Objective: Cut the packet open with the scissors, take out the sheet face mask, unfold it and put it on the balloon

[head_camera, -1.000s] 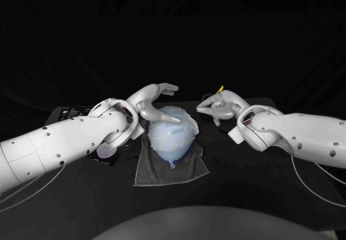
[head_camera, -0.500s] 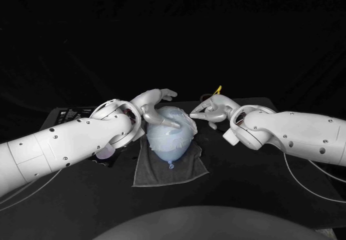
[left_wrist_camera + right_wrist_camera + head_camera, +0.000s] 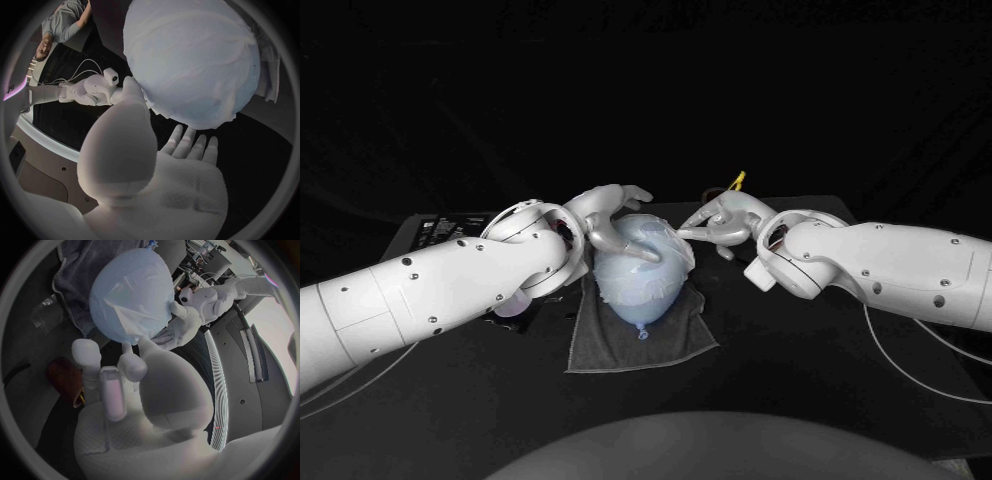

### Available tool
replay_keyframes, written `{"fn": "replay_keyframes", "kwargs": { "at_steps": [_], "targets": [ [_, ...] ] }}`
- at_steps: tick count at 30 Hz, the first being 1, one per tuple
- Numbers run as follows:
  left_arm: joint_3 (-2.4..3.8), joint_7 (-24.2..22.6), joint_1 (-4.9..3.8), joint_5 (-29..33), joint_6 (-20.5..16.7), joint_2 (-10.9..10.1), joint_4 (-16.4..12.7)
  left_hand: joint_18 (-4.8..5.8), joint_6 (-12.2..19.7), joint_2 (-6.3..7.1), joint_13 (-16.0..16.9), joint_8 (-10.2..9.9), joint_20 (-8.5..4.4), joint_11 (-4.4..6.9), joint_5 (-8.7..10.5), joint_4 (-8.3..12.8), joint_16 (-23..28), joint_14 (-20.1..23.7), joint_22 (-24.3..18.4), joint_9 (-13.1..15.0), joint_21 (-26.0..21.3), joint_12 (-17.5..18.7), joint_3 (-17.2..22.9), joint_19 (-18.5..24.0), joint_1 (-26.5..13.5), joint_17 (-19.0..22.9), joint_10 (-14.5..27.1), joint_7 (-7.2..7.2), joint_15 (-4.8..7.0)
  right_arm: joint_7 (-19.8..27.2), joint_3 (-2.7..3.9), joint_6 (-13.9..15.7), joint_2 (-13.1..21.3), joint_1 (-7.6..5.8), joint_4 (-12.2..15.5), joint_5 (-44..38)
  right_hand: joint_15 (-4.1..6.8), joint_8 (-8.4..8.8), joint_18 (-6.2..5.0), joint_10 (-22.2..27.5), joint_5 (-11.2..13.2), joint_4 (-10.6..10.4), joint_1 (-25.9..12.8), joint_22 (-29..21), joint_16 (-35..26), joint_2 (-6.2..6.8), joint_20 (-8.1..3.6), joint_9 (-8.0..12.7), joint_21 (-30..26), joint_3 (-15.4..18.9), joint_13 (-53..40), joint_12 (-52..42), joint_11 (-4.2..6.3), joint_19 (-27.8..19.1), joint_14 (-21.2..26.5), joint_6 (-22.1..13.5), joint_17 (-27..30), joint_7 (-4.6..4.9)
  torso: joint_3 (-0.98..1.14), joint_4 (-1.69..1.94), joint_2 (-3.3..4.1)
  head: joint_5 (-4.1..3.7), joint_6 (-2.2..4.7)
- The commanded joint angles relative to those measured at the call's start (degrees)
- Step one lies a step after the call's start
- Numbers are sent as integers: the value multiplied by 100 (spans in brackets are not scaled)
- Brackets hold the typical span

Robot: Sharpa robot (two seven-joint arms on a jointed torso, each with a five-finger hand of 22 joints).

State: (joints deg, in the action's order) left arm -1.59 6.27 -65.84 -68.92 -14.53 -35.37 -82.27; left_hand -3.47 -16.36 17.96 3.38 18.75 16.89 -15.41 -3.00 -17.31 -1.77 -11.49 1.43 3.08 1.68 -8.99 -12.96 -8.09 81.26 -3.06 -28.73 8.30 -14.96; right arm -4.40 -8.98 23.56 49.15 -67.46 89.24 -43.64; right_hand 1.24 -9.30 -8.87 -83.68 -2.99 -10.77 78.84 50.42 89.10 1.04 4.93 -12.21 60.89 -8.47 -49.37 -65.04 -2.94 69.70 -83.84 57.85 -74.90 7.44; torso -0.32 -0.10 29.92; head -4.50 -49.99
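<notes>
Balloon [image 3: 640,308]: lay on towel [image 3: 678,340], mask [image 3: 646,262] draped over it.
Left hand [image 3: 604,220]: fingers spread, thumb pressed against mask.
Right hand [image 3: 718,222]: touched mask edge; grip unclear.

Looks like a robotics lab: black table [image 3: 776,350], black backdrop [image 3: 646,90].

One balloon [image 3: 643,303], one sheet mask [image 3: 649,255], one grey towel [image 3: 672,340], plus two: left robot hand [image 3: 606,216], right robot hand [image 3: 720,222].
</notes>
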Motion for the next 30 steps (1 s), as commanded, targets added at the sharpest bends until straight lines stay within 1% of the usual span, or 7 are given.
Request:
{"fn": "replay_keyframes", "kwargs": {
  "at_steps": [1,3,8,12,16,23,30],
  "targets": [
    [1,226,-7,-91,212,-45,-59,-69,-77,0,14,45,1,2,-4,-4,-35,-59,7,13,-20,-23,-18,26,-63,-12,-74,878,-9,212,6,-10,31,-4,49,-24,-37,31,92,-632,20,-36,-34,18,17,-20,22,-4,40,4,-4063,-2496,-17,19,-561,-10,-1209,52,5,-5,5,3,-1],
    [1,250,-5,-91,236,-87,-96,-71,-81,-1,14,48,1,2,-4,-4,-36,-64,7,14,-19,-24,-18,22,-63,-14,-76,878,-9,332,11,-14,72,-4,89,14,-42,41,91,-632,21,-30,-21,24,20,-41,25,-3,45,-10,-4063,-2496,-21,16,-562,-22,-1219,57,4,-10,6,-2,-1],
    [0,300,-1,-81,283,-206,-181,-77,-94,-1,15,53,1,3,-5,-4,-39,-74,8,16,-18,-29,-19,21,-61,-16,-89,878,-8,561,22,-22,200,-23,211,116,-64,72,93,-632,22,-75,-97,39,24,-29,40,2,55,37,-4063,-2496,-47,6,-563,-64,-1226,85,2,-17,2,-21,-1],
    [-1,330,5,-61,346,-301,-245,-80,-104,-2,16,58,2,4,-6,-4,-41,-79,9,18,-17,-32,-18,19,-59,-18,-97,877,-7,587,27,14,261,-50,262,114,-71,79,98,-632,24,-104,-125,76,30,-51,48,-1,81,53,-4063,-2496,-53,17,-567,-69,-1249,88,3,-13,-5,-28,-1],
    [-4,350,15,-37,407,-397,-331,-81,-116,-2,14,68,3,5,-6,-3,-40,-70,8,20,-17,-28,-17,20,-55,-16,-85,876,-4,572,28,4,269,-62,272,100,-68,73,100,-632,23,-54,-34,113,36,-106,52,-11,110,9,-4063,-2496,-46,28,-571,-52,-1267,78,2,-10,-4,-24,-1],
    [-11,356,30,16,449,-524,-458,-83,-130,-4,14,75,3,11,-8,-3,-40,-74,9,23,-16,-30,-15,18,-39,-17,-97,874,3,445,29,-45,169,-67,257,-103,-52,52,100,-632,23,92,138,159,44,-109,44,-34,145,-58,-4063,-2496,-28,36,-576,4,-1297,54,-2,-7,-5,-39,-1],
    [-26,379,38,44,516,-598,-505,-87,-148,-5,14,82,2,16,-9,-3,-42,-82,9,26,-16,-33,-16,20,-15,-19,-109,872,11,70,27,138,-21,-69,132,-487,-46,47,102,-632,23,181,215,182,39,-82,38,-42,162,-89,-4063,-2496,-21,40,-571,28,-1272,48,-6,-3,-6,-43,-1]
  ]
}}
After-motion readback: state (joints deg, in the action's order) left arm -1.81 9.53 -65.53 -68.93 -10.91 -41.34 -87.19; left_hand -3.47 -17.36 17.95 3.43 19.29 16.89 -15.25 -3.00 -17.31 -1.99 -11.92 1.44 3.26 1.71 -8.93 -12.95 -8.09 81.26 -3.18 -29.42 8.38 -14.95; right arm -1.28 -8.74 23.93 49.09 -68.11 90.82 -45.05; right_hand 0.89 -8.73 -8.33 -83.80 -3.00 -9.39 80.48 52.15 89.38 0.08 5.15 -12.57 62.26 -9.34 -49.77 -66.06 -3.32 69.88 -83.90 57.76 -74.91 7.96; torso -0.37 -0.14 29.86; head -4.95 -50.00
